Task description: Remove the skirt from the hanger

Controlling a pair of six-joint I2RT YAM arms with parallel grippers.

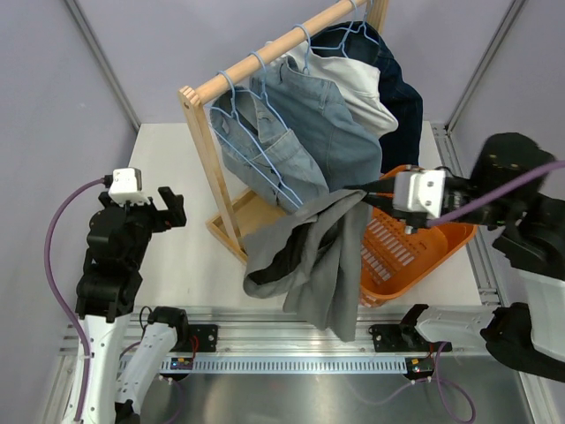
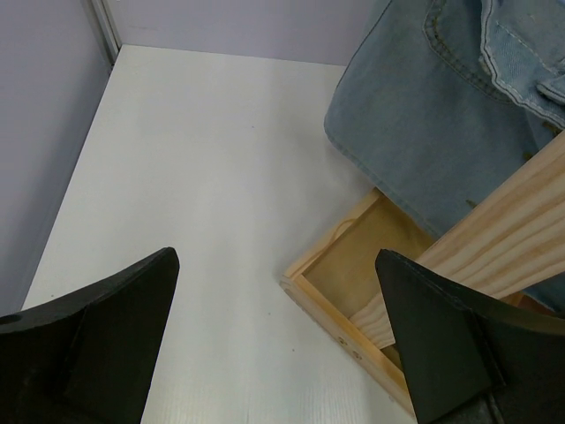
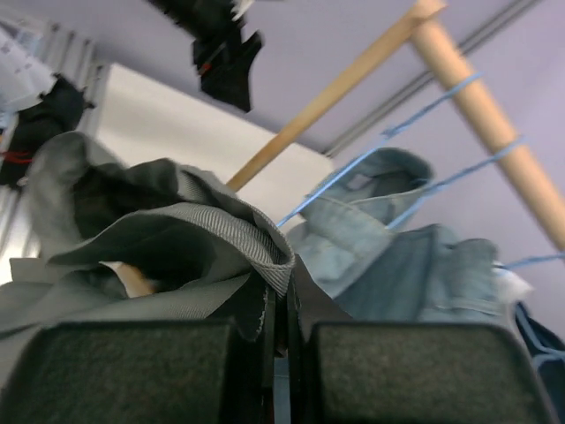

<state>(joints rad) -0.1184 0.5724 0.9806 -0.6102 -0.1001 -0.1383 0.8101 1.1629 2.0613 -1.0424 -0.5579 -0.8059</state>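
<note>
The right jaws are shut tight, their dark pads (image 3: 415, 371) pressed together on a fold of the skirt (image 3: 177, 238) near its ribbed band. From that pinch the grey cloth drops in a long bundle in front of the rack (image 1: 212, 168), its lowest corner hanging past the near edge of the worktop (image 1: 177, 150). A thin blue hanger (image 3: 353, 164) runs from just behind the gathered cloth up to the wooden rail (image 1: 274, 44). Whether the skirt is free of that wire or hooked on it is hidden by the folds.

The left jaws stand wide open and hold nothing. They hover over bare worktop to the left of the rack's base.

If the band is caught on the wire, I judge that a further pull could drag the hanger along the rail, lift it off, or rock the light rack. The grip is on a small fold, so a snag could also tug the cloth out of the pads. The trailing hem could catch on the slotted track at the near edge.

The orange basket (image 1: 441, 243) sits just under the right arm and the denim garments (image 1: 300, 124) hang close beside it, so the right side is crowded. The left half of the worktop offers open room.
</note>
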